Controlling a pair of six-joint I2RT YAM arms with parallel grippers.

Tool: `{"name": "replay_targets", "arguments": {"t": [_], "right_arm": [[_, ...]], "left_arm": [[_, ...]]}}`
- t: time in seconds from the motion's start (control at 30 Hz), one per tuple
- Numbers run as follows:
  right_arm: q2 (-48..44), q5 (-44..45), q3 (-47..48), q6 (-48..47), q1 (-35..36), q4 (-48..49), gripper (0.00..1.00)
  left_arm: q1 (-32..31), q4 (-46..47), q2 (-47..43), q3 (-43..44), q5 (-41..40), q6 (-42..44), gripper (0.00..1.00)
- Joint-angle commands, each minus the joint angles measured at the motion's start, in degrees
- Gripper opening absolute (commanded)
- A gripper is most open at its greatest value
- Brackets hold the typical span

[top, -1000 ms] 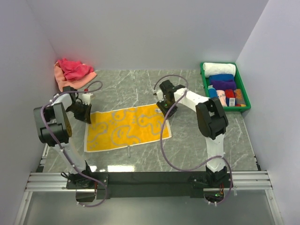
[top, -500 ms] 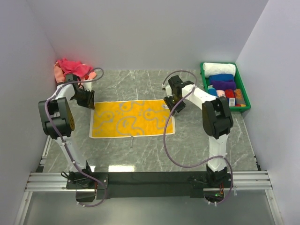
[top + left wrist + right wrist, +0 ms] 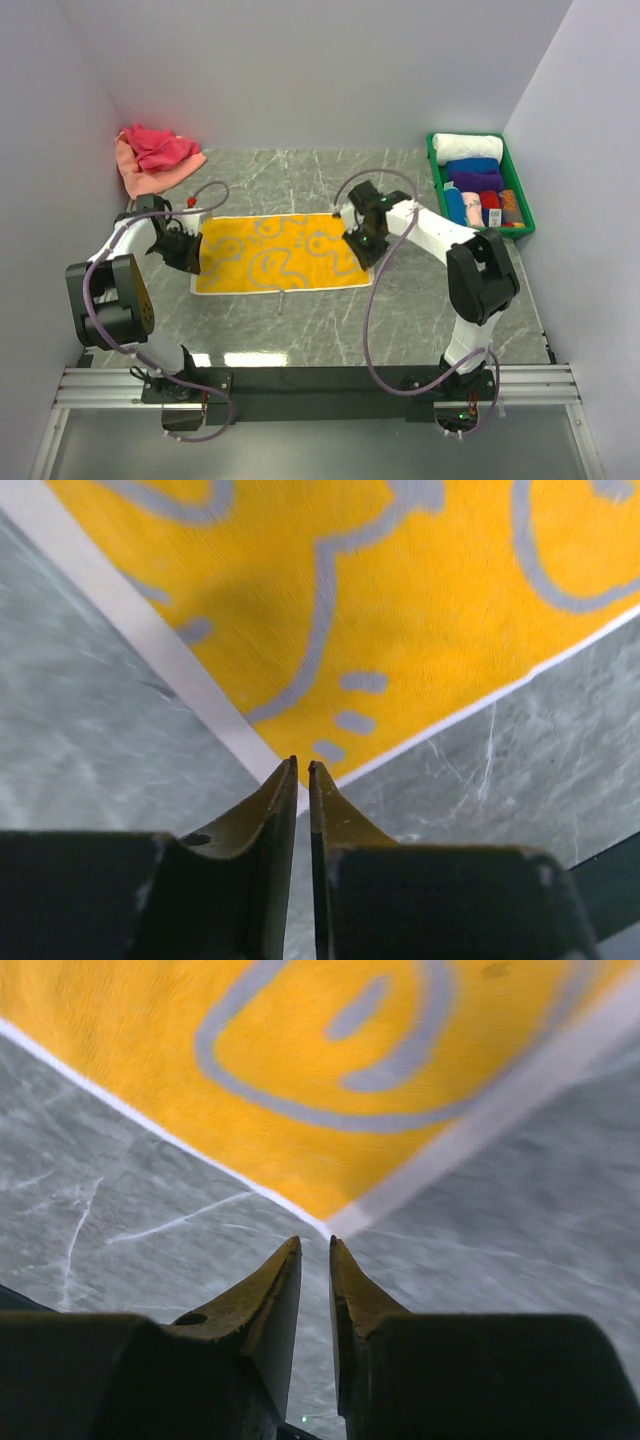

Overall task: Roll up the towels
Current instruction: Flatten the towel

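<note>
A yellow towel (image 3: 280, 253) with grey squiggles and a white border lies flat in the middle of the marble table. My left gripper (image 3: 192, 266) is low over its near left corner; in the left wrist view the towel (image 3: 400, 600) lies ahead of the gripper (image 3: 302, 765), whose jaws are almost together with nothing between them. My right gripper (image 3: 362, 252) is at the near right corner; in the right wrist view the towel's corner (image 3: 300, 1090) lies just beyond the gripper (image 3: 315, 1242), whose jaws leave a thin empty gap.
A crumpled pile of pink and orange towels (image 3: 155, 155) sits at the back left by the wall. A green bin (image 3: 434, 165) at the back right holds several rolled towels (image 3: 475, 180). Both arms' cables loop above the table.
The towel was dragged back and squared up, and now lies flat. Both grippers have let go of its far corners and moved to its near corners.
</note>
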Motion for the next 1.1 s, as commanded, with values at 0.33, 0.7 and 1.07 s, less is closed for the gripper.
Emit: {"name": "replay_targets", "arguments": {"t": [0.33,0.7,1.07], "right_arm": [[3.04,5.80,-3.93,0.74,4.34,2.52,0.22],[6.11,8.17,-6.74,-0.05,4.25,4.02,0.21],[5.51,8.36,-10.26,-1.89,3.29,2.53,0.20]], "left_arm": [[-0.12,3.26,1.83,-4.11,-3.31,-0.08,0.08],[-0.21,4.85,3.67,-5.70,-8.31,-0.08,0.04],[4.09,5.56,4.99,-6.67,-15.71,3.61,0.01]]}}
